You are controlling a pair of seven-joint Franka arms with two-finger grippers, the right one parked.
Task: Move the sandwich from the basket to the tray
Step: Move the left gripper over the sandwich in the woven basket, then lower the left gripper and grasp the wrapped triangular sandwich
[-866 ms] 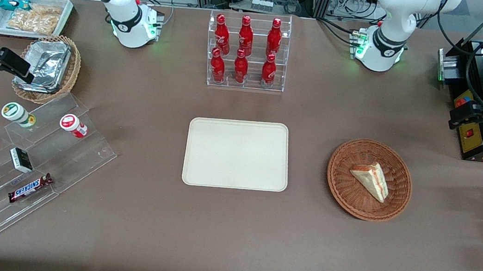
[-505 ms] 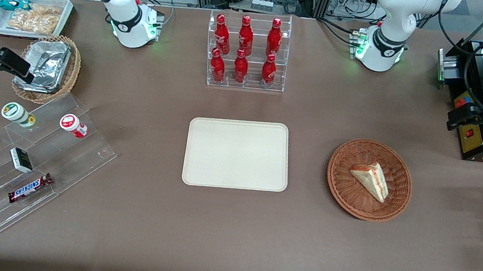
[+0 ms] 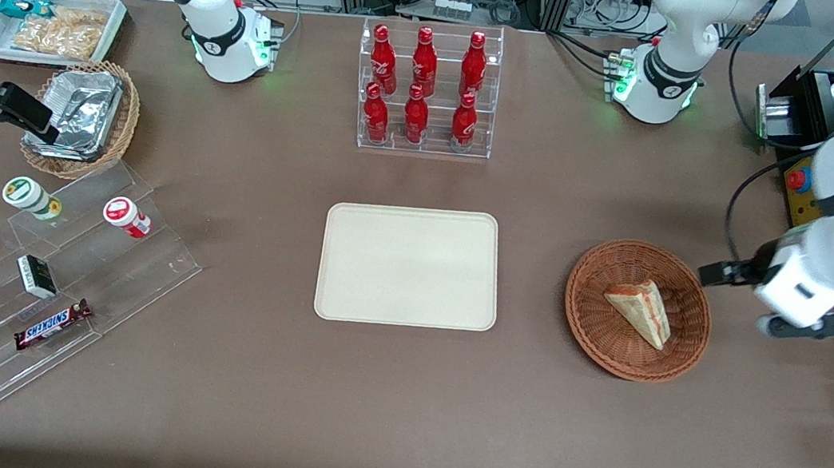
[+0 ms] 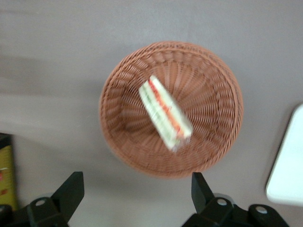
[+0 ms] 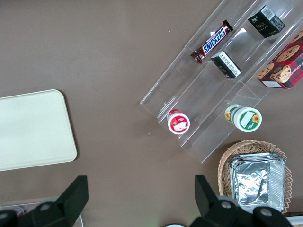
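wicker basket holds the sandwich; gripper, wide open and empty, should descend straddling its long edges toward eight o'clock.

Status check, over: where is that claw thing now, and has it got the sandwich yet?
Gripper open, empty, above table beside reddish-brown wicker basket. White triangular sandwich lies in basket, untouched. Cream rectangular tray bare; nothing in the way.
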